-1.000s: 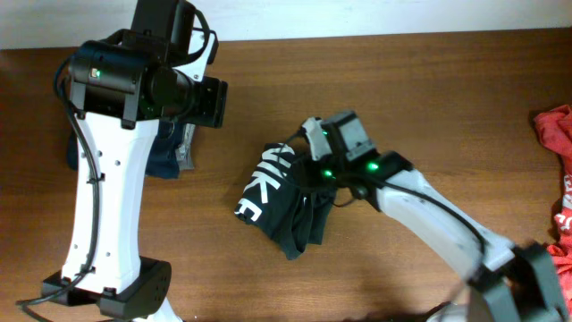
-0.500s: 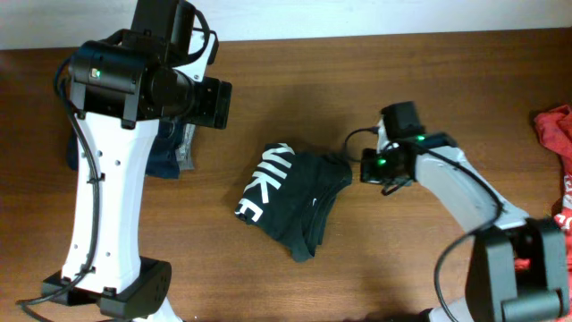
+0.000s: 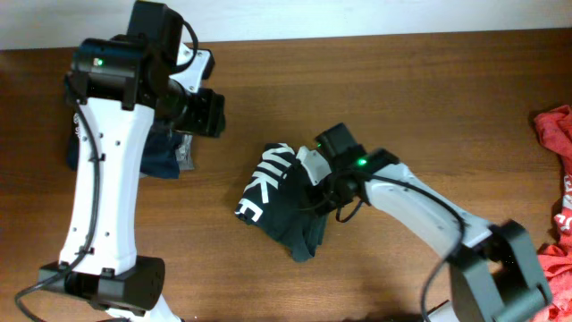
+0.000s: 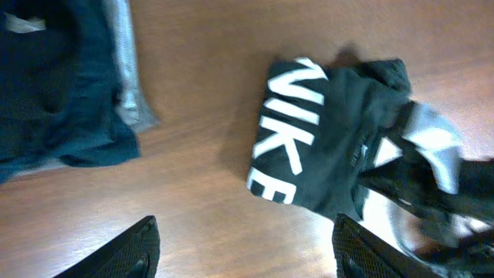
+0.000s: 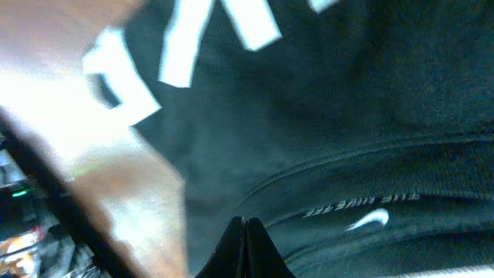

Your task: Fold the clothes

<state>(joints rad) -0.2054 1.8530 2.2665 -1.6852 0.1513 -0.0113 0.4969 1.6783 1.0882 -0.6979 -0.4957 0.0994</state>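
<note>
Right gripper (image 3: 315,172) is moving above the black Nike top (image 3: 273,197), at its far right edge. In its own wrist cam the two fingers meet in one dark wedge (image 5: 245,247) held above the fabric, so it's closed. I honestly can't tell if there's any cloth pinched between them. Left gripper (image 4: 248,251) is the opposite: fingers spread wide with nothing in them, hanging above bare wood left of the top.

Biggest thing here is the brown wooden table (image 3: 402,80), and everything's lying on it. The black top sits about mid-table, a bit left of centre. It's bunched into a rough lump rather than laid flat, with wrinkled folds trailing off toward the near right. The left wrist cam shows the same lump (image 4: 324,139), with the right arm a grey-black blur over its right side.

Next is a navy garment (image 3: 165,156) off to the left, partly under the left arm and well apart from the black one. It's crumpled, with a grey strip (image 4: 127,69) along its right edge. There's a red cloth (image 3: 556,134) at the far right edge of the table, cut off by the frame.

Small stuff: white NIKE lettering (image 3: 256,190) faces up on the left half of the top, and a tiny white swoosh (image 5: 367,222) sits just beside the right fingers.
</note>
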